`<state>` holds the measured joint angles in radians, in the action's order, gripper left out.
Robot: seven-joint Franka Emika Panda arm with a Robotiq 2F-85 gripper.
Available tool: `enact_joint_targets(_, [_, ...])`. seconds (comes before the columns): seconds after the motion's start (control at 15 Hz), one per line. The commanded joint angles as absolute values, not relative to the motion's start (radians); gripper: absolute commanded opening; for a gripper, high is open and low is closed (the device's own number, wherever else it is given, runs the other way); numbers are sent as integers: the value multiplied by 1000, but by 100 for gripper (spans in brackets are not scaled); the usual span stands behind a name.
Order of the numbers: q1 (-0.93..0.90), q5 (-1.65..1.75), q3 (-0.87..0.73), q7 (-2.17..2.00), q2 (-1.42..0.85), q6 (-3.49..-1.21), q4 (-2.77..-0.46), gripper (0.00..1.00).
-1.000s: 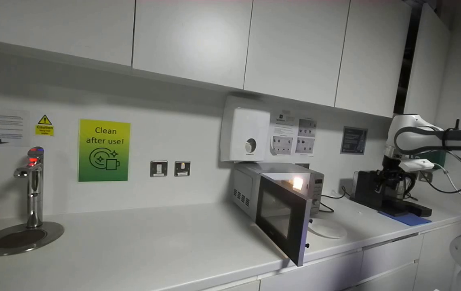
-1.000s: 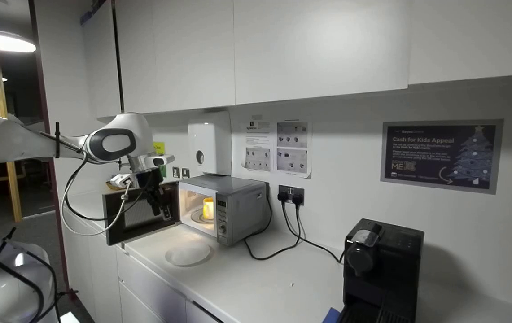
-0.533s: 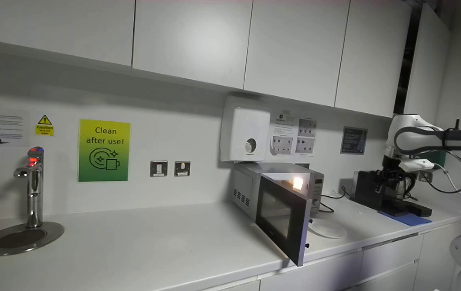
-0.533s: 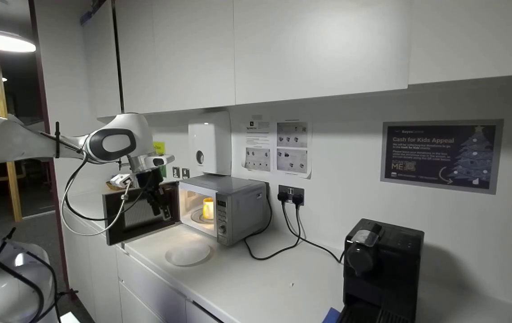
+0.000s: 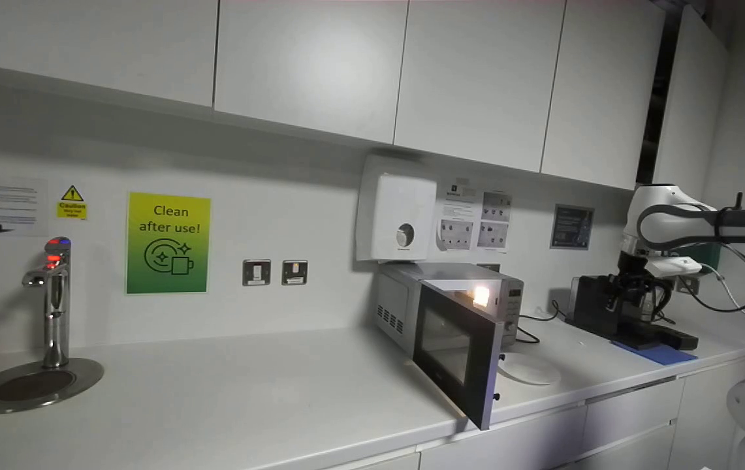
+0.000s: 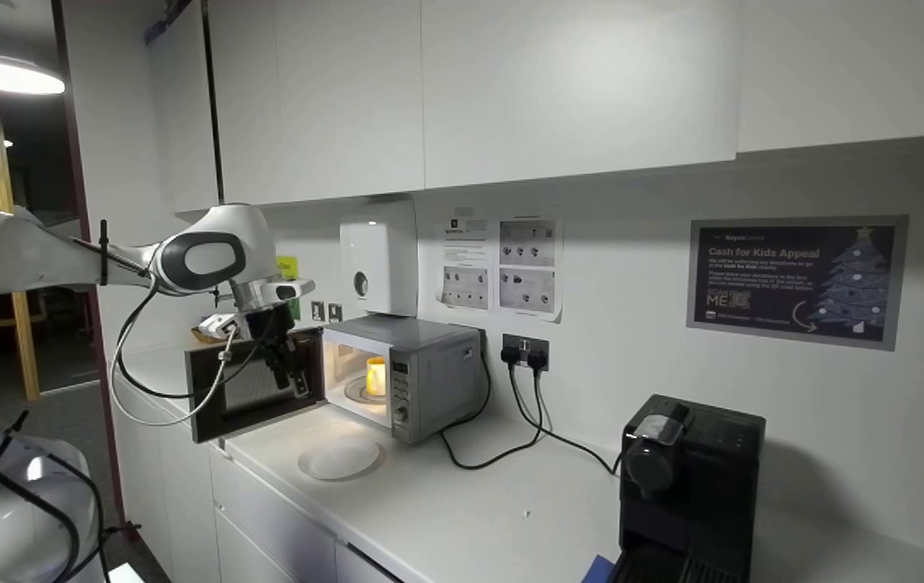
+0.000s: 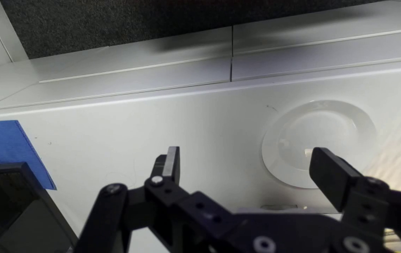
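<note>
We see a white plate (image 7: 305, 130) lying flat on the tabletop (image 7: 200, 133) below the claw (image 7: 246, 161), off toward one side of it, so that a fingertip on that side hides part of the plate in the wrist view. The claw hangs above the tabletop, apart from it and from the plate; we find its fingers (image 7: 330, 172) spread wide, with nothing in their hold. Past the plate on that same side of the claw, nearer the wall, we have a grey microwave (image 6: 449, 380) whose door (image 5: 450, 352) stands wide open, apart from the claw. Inside its lit chamber we make out a yellow cup (image 6: 376, 377), well away from the claw. On the claw's opposite side we see a black coffee machine (image 6: 696, 478), with a blue mat (image 7: 7, 144) showing from under it. From beneath the claw the tabletop runs out to its front edge, with pale drawer fronts (image 7: 133, 80) under that and a dark floor (image 7: 133, 21) lower down. On the wall beyond the claw we notice two black plugs (image 6: 538, 358), and higher than the claw a white dispenser (image 6: 378, 259) over the microwave, printed sheets (image 6: 526, 267) next to it, and white cupboards (image 6: 575, 89) above them all. Farthest from the claw, past the microwave, we see a chrome tap (image 5: 57, 313) and a green-and-yellow sign (image 5: 168, 243) reading "Clean after use!"
</note>
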<state>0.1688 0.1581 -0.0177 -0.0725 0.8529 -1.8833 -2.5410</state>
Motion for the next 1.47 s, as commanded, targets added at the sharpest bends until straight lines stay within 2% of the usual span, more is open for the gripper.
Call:
enact_joint_targets(0.0, [156,166,-26,-80,852,-1880,-2539,100])
enact_joint_targets(0.93, [156,166,-26,-80,852,-1880,-2539,100])
enact_joint_targets(1.4, [113,107,-25,-97,690,-2084,-2542,100])
